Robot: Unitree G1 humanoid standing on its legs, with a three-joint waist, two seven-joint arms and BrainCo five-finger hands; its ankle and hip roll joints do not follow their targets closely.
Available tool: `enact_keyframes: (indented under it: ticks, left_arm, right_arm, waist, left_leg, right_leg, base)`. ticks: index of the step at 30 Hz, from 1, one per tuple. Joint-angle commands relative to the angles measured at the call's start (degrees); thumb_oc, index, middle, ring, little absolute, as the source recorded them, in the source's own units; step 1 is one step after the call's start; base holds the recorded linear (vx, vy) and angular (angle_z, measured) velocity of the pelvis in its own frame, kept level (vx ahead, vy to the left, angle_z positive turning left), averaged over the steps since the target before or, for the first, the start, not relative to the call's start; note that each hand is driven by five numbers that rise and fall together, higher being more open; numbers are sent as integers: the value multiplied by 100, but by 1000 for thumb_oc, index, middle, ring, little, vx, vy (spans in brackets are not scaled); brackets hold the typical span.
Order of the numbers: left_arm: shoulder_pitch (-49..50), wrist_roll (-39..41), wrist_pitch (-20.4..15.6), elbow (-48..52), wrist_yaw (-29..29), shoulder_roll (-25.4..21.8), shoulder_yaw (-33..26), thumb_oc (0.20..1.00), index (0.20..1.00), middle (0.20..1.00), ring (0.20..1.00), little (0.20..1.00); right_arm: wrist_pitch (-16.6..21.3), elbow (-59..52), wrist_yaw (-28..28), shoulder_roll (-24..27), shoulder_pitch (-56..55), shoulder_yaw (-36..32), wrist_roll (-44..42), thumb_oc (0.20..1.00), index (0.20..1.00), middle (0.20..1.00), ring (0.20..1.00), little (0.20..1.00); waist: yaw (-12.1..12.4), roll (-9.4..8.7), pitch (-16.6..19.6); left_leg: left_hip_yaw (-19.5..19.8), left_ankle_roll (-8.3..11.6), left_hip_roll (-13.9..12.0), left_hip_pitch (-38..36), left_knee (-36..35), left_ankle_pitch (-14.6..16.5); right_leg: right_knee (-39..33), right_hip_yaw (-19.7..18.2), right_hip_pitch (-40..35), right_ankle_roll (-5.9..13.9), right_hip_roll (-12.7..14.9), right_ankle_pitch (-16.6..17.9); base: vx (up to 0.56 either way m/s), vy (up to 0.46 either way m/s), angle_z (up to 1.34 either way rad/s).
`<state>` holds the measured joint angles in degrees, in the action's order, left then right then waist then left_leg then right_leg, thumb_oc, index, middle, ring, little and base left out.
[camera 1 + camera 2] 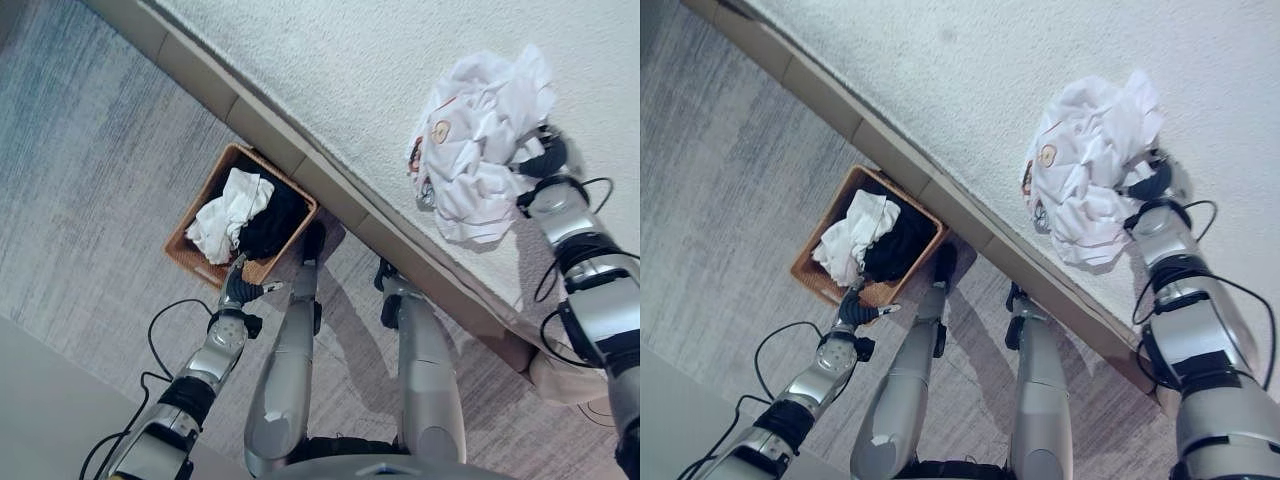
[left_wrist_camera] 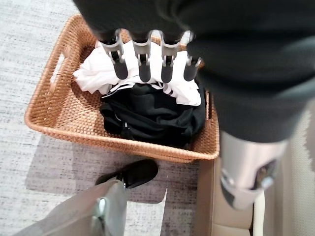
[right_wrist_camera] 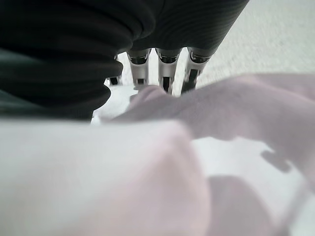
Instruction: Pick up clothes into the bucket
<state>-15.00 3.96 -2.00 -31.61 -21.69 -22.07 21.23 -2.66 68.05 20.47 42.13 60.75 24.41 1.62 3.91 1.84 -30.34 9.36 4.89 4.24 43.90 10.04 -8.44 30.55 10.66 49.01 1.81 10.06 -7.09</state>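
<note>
Crumpled white garment (image 1: 478,140) with a small round emblem: lies bunched on the white textured bed cover (image 1: 330,70), near the bed's padded side rail (image 1: 300,150).

Right hand (image 1: 543,158): at the garment's edge, its fingers (image 3: 167,66) reaching into the folds in the right wrist view (tips hidden in the cloth, so whether they are gripping cannot be told).

Rectangular woven wicker basket (image 2: 59,110) with cut-out handles: stands on the grey carpeted floor (image 1: 90,150), just beside the bed's side rail. Contents: a white cloth (image 1: 228,212) lying partly over a black garment (image 2: 147,110), both inside the basket.

Left hand (image 1: 237,285): held low at the near rim of the basket, above the floor. Its fingers (image 2: 142,61) are straight and spread in the left wrist view, hanging over the basket's contents, holding nothing.

Basket and crumpled white garment are well apart, the bed's rail between them.
</note>
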Motion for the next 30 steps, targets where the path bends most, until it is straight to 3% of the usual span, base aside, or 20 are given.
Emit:
enact_keyframes:
  ticks: [1,6,11,19,20,21,22,30]
  left_arm:
    - [185,104,-78,213,-83,84,15,1000,1000,1000,1000,1000]
    - [119,52,-25,180,-169,117,70,1000,1000,1000,1000,1000]
    - [182,43,-25,178,-257,71,-42,1000,1000,1000,1000,1000]
    - [282,18,-29,148,-258,-35,-250,1000,1000,1000,1000,1000]
    - [271,8,-28,190,-248,-56,-275,1000,1000,1000,1000,1000]
    - [298,6,-23,187,-238,-55,-295,1000,1000,1000,1000,1000]
    - [289,4,-25,197,-240,-63,-295,1000,1000,1000,1000,1000]
    - [443,3,-63,304,-112,-108,-591,1000,1000,1000,1000,1000]
  right_arm:
    - [65,-102,-279,-224,-238,383,-40,200,200,200,200,200]
    - [183,-541,-34,-244,-310,260,-197,200,200,200,200,200]
    - [372,-1858,341,-175,-617,-68,-370,200,200,200,200,200]
    - [637,-3363,641,230,-1054,-705,-494,200,200,200,200,200]
    - [652,-3521,681,311,-1047,-798,-493,200,200,200,200,200]
    - [664,-3588,683,326,-1102,-832,-492,200,200,200,200,200]
    - [662,-3602,687,328,-1105,-852,-490,200,200,200,200,200]
    - [923,-4634,997,529,-1497,-1744,-611,200,200,200,200,200]
  waist:
    - [-26,224,55]
    - [-66,171,55]
    - [-123,76,55]
    - [-237,-114,55]
    - [-250,-141,55]
    - [-257,-155,55]
    - [-255,-155,55]
    - [-325,-235,55]
  left_leg:
    - [-227,-412,246,505,1124,706]
    - [-302,-445,257,805,1676,930]
    - [-328,-444,231,707,1791,1006]
    - [-352,-434,150,251,1646,1038]
    - [-384,-453,147,275,1567,839]
    - [-361,-437,124,97,1581,1030]
    - [-390,-456,130,199,1539,844]
    - [-462,-470,54,-736,1122,854]
  right_leg:
    - [-303,-315,2,139,-98,443]
    - [114,-387,273,91,-91,332]
    - [148,-417,171,108,-111,308]
    - [-132,-461,-298,158,-157,387]
    - [-278,-408,-310,130,-137,591]
    - [-256,-455,-458,176,-165,429]
    - [-328,-406,-378,135,-143,605]
    - [-829,-416,-1306,218,-188,714]
  base:
    - [-6,15,13]
    - [2,12,-4]
    - [-3,11,-5]
    - [-14,6,-1]
    - [0,0,0]
    - [-89,31,-8]
    - [-13,30,-12]
    - [-2,25,-10]
